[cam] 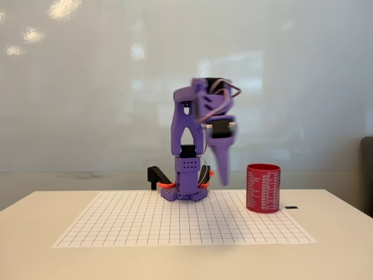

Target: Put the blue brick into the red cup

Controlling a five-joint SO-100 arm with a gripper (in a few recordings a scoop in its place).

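1. The purple arm point(189, 140) stands at the back edge of a white gridded sheet point(175, 224) on a pale surface point(35, 256).
2. Its claw point(222, 169) points down, blurred, in the air left of the red cup point(263, 188); whether it is spread cannot be told, but nothing is seen in it.
3. The red cup stands upright at the sheet's right back corner, apart from the arm's base.
4. A small dark object point(291, 207) lies just right of the cup.
5. A black-and-orange clamp point(157, 176) sits left of the base.
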